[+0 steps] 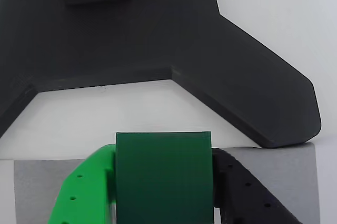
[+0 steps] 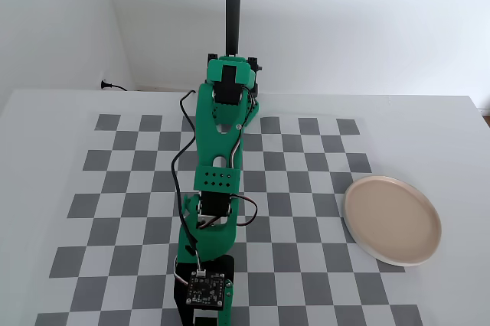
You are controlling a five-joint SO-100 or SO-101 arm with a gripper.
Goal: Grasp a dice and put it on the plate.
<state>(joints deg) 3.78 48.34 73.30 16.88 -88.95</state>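
In the wrist view my gripper [image 1: 163, 155] is shut on the dice [image 1: 164, 182], a dark green cube held between the bright green finger [image 1: 87, 192] and the black finger [image 1: 247, 192]. It is held just above the table, in front of a black stand. In the fixed view the green arm reaches to the far edge of the checkerboard, with the gripper [image 2: 236, 62] next to a black pole; the dice is hidden there. The beige-pink plate [image 2: 392, 219] lies empty at the right of the board, far from the gripper.
A black forked stand base [image 1: 158, 34] fills the top of the wrist view, close ahead of the dice. Its pole [image 2: 233, 4] rises at the back of the table. The grey-and-white checkerboard mat [image 2: 306, 180] covers the table.
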